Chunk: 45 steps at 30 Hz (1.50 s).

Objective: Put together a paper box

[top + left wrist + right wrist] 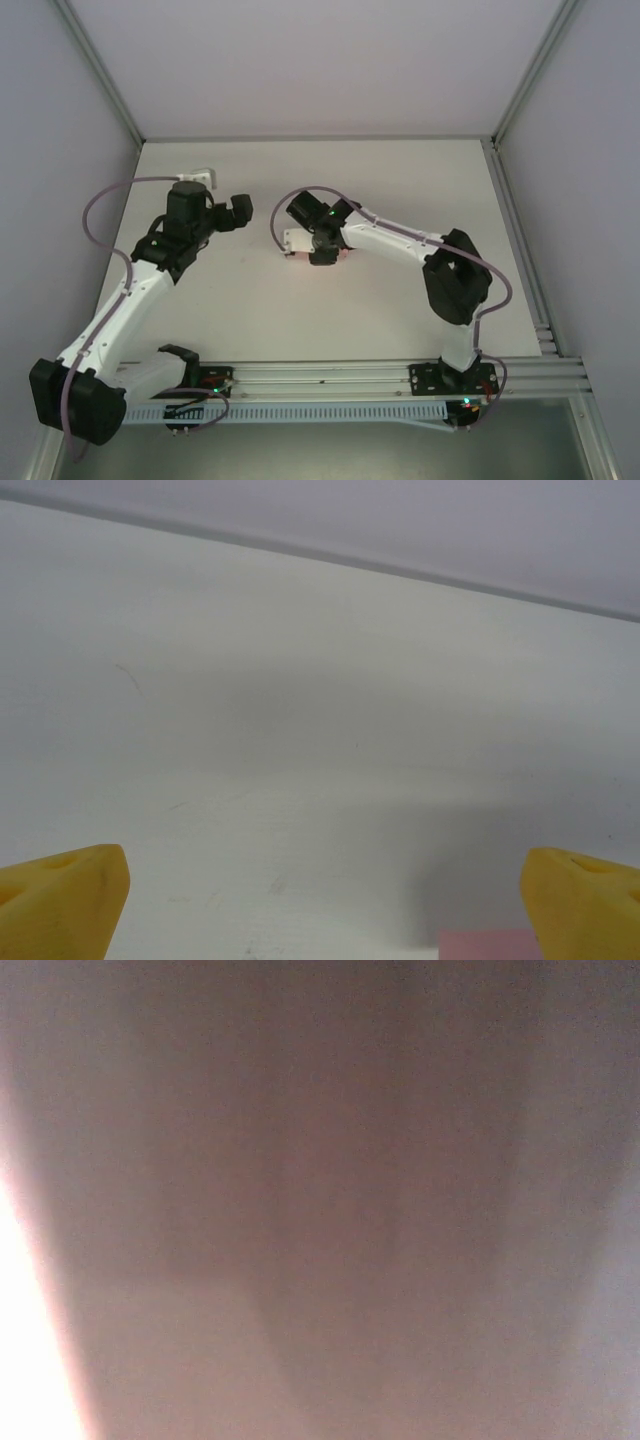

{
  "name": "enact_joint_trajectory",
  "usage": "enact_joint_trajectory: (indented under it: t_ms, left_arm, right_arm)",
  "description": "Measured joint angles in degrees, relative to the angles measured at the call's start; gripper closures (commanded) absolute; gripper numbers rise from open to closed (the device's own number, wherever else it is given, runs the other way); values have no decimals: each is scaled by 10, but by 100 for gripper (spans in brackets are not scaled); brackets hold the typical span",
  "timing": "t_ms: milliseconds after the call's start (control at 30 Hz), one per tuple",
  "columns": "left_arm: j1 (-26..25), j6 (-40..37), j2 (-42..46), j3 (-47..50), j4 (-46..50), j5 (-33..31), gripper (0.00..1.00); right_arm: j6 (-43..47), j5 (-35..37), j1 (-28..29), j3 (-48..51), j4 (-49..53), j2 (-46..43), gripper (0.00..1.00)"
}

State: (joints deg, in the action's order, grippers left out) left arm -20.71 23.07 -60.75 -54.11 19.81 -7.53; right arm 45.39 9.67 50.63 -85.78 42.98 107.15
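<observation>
The pink paper box [296, 242] is held up in the right gripper over the middle of the white desk [400, 180], between the 2 arms. The right fingers [320, 254] point down at its right end. I cannot tell whether they are apart or together, as the right wrist view is a pinkish blur. The left fingers [62, 895] are spread wide apart over the desk, left of the box.

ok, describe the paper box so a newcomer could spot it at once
Over the white table, look near the middle, where the right gripper reaches down. The paper box is the small flat piece held in it, poking out on its left. It is the only pink thing there.
</observation>
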Motion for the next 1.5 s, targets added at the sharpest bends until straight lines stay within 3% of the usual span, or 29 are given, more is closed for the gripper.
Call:
enact_joint_trajectory:
  t_ms: [200,300,533,767,867,1033,1100,1500]
  left_arm:
    - [0,0,5,9,1,0,0]
    - [0,0,5,10,3,0,0]
    - [0,0,5,12,4,0,0]
    - [0,-2,5,14,4,0,0]
    - [0,-3,5,14,4,0,0]
    - [0,-8,5,15,4,0,0]
    - [0,-8,5,15,4,0,0]
    - [0,-10,-2,17,2,0,0]
  right_arm:
    - [12,162,-1,89,-176,-36,68]
    - [37,201,-9,129,-259,-24,69]
    - [110,243,-39,156,-438,40,67]
    - [185,208,-53,243,-562,52,54]
    - [188,195,-53,247,-571,51,45]
    - [167,167,-52,246,-533,42,10]
    - [152,144,-52,245,-495,22,2]
    - [48,10,-45,207,-237,-123,0]
